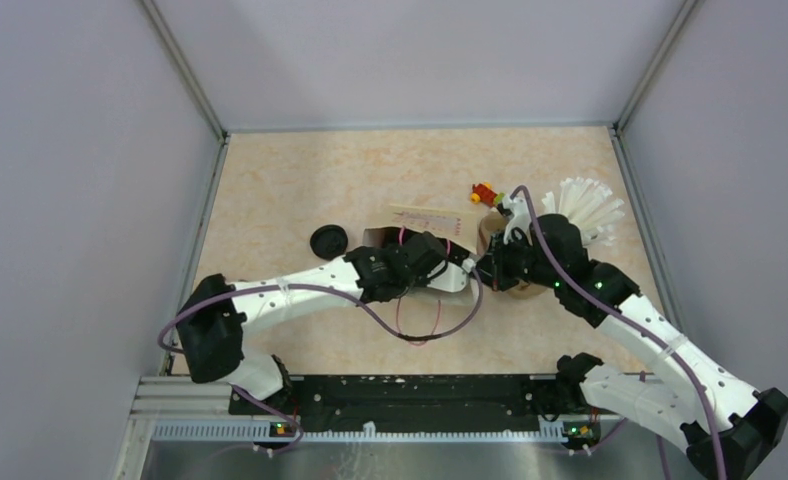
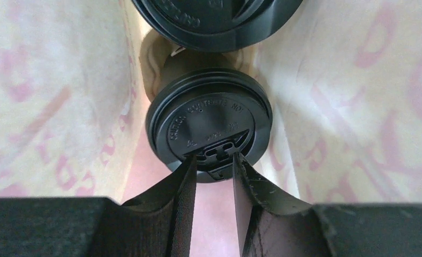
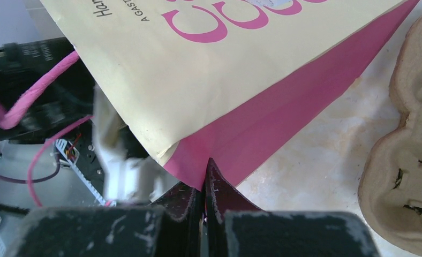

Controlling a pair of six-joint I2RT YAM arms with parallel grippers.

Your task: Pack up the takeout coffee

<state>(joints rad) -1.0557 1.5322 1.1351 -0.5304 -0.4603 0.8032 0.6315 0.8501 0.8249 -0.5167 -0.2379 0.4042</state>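
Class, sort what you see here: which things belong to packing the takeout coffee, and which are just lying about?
Belong to the job:
nearer lidded black cup
second cup, only its lid showing
paper bag holding both
another black-lidded cup, still outside the bag
right gripper pinching the bag's edge

Lying about:
red-and-yellow toy
white straws
empty pulp carrier
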